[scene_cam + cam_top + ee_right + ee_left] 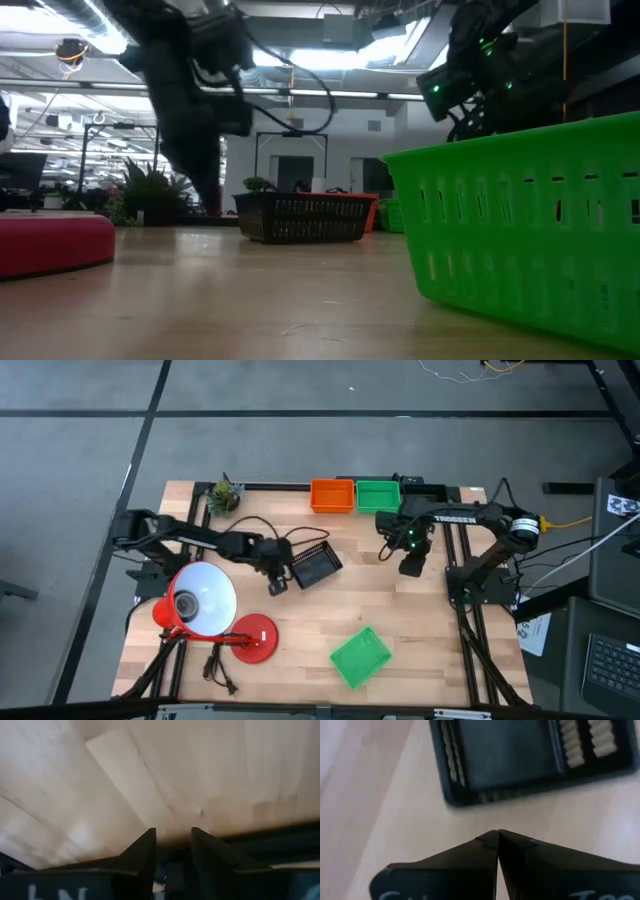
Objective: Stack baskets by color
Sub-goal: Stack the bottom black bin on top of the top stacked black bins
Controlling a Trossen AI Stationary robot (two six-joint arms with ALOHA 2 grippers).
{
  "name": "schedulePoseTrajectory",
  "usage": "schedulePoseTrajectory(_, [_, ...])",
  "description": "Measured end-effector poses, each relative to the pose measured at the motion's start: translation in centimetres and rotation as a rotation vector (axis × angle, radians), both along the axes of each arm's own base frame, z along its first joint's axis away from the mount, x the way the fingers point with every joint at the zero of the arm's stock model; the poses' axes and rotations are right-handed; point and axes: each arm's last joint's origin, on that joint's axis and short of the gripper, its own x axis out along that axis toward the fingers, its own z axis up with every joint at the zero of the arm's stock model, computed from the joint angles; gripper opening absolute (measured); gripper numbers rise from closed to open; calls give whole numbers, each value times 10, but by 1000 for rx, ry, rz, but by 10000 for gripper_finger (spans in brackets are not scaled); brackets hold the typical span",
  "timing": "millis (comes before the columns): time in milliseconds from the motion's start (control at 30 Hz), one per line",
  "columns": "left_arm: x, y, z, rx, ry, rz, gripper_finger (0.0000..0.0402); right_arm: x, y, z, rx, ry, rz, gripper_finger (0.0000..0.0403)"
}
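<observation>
- While both arms reach in over the wooden surface point(330, 610), the left claw point(277, 586) sits just beside the black basket point(316, 567), on that basket's left side in the high view.
- The left claw is fully closed: in the left wrist view its two fingertips point(487, 841) meet in a point, with nothing between them and bare wood beneath.
- The black basket lies near the middle of the surface, slightly turned, and is apart from the left claw's tips.
- The right claw point(411, 567) is above bare wood toward the right rear of the surface, below the green basket at the rear edge in the high view.
- The right claw is open: the right wrist view shows a gap between its fingers point(145, 847), and nothing is held.
- An orange basket point(332, 495) and a green basket point(378, 494) sit side by side, touching, at the rear edge of the surface.
- A second green basket point(360, 656) lies tilted near the front edge, well apart from the others.
- A red desk lamp point(205, 605) with a white shade stands at the front left; a small plant point(224, 494) stands at the rear left corner.
</observation>
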Motion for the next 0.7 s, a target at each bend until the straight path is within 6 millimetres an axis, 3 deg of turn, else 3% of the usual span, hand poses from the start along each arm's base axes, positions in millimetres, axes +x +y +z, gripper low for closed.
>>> schedulePoseTrajectory(133, [38,8,-4,185,-107,18,1,-10,9,18,-35,-35,-26,123])
schedulePoseTrajectory(233, [76,5,12,261,-322,-98,3,-17,14,31,-66,-97,-49,123])
schedulePoseTrajectory(333, [93,-6,26,235,-353,-220,5,-26,18,44,-106,-157,-81,123])
schedulePoseTrajectory(433, [90,-11,33,222,-210,-239,4,-28,19,54,-154,-270,-81,123])
schedulePoseTrajectory(700, [47,-15,59,281,117,-127,3,1,17,64,-212,-650,-37,123])
